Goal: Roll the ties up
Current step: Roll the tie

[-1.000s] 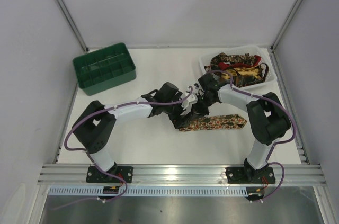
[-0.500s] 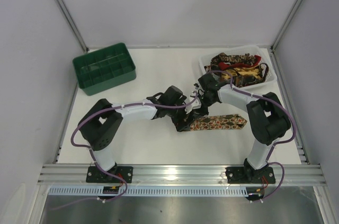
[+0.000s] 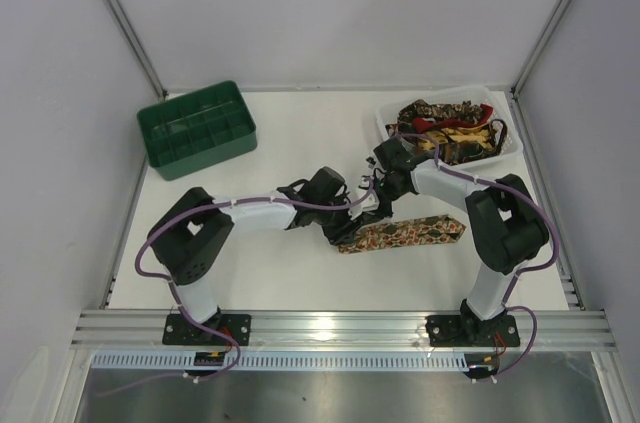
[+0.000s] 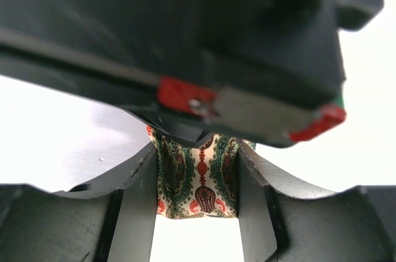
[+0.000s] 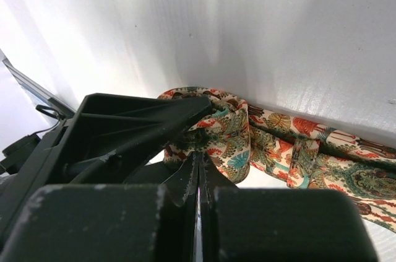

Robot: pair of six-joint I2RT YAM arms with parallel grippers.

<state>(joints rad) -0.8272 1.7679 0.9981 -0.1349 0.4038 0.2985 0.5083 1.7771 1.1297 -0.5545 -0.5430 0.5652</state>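
Observation:
One paisley tie (image 3: 418, 231) lies flat on the white table, its left end wound into a small roll. In the left wrist view this roll (image 4: 198, 178) fills the gap of my left gripper (image 4: 197, 207), both fingers (image 4: 139, 206) pressing its sides. My right gripper (image 5: 199, 158) is shut, its tips buried in the centre of the roll (image 5: 232, 133), with the loose tail (image 5: 322, 157) trailing right. From above, the left gripper (image 3: 352, 228) and right gripper (image 3: 375, 208) meet at the roll. More ties (image 3: 445, 128) lie heaped in the white tray.
The white tray (image 3: 514, 143) stands at the back right, close behind the right arm. A green compartmented crate (image 3: 197, 130) sits at the back left. Grey walls enclose the table on three sides.
The left gripper came down to the rolled end and closed from wide open onto the roll. The right gripper stayed shut at the roll's centre.

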